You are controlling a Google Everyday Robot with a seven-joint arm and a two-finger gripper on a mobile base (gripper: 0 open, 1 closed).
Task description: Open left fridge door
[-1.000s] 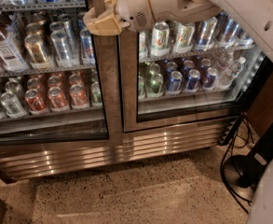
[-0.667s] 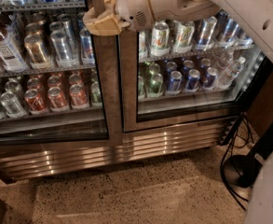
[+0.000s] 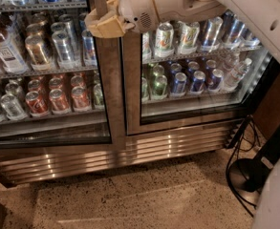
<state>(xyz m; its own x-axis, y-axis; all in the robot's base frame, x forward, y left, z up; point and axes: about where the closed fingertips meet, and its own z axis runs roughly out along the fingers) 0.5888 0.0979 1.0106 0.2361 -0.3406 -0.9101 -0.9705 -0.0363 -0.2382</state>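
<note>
My arm [image 3: 235, 4] reaches in from the right; gripper [image 3: 101, 24] sits high against the right-hand steel frame of the left fridge door [image 3: 102, 89]; its grip state I cannot tell; door lies flush in the fridge [image 3: 130, 151]; cans [image 3: 58, 97] shelved behind the glass.

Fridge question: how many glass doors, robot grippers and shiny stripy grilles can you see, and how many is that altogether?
Glass doors: 2, the left fridge door and the right door.
Grippers: 1, the gripper, high up against the left fridge door's inner edge, beside the seam between the doors.
Steel grilles: 1, the grille along the bottom.
Total: 4.
</note>
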